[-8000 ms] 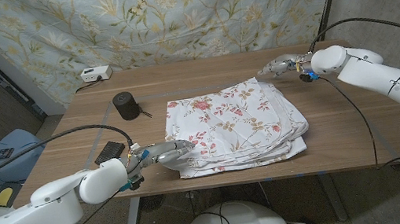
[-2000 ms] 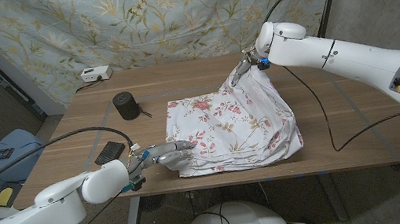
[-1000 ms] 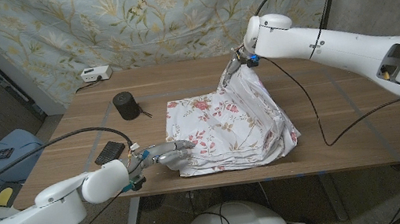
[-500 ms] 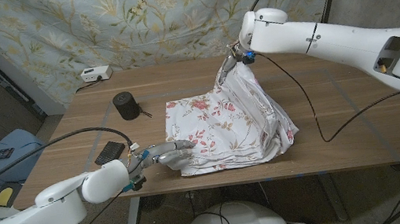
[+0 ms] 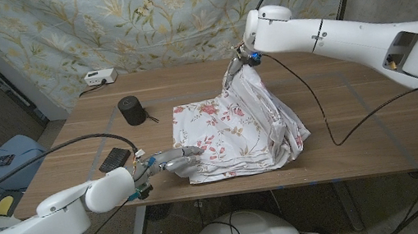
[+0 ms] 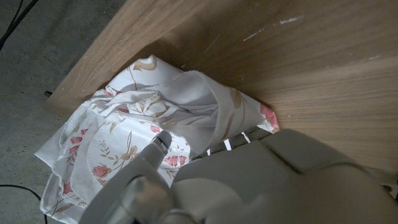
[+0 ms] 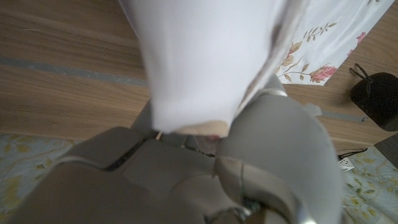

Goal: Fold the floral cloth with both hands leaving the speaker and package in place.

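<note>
Right hand (image 5: pixel 239 61): fingers buried in gathered floral cloth (image 5: pixel 235 125), grip unreadable in head view; cloth blurs white across right wrist view. Left hand (image 5: pixel 174 161): fingertips hidden against cloth's near corner. Speaker (image 7: pixel 378 93): cut by frame edge.

Wooden table (image 5: pixel 359 123) carries the load here, with the floral cloth (image 5: pixel 228 135) heaped at its front middle. Left of the cloth sits the black speaker (image 5: pixel 132 110), a dark flat package (image 5: pixel 114 158) near the front edge, and a white box (image 5: pixel 99 78) at the back.
</note>
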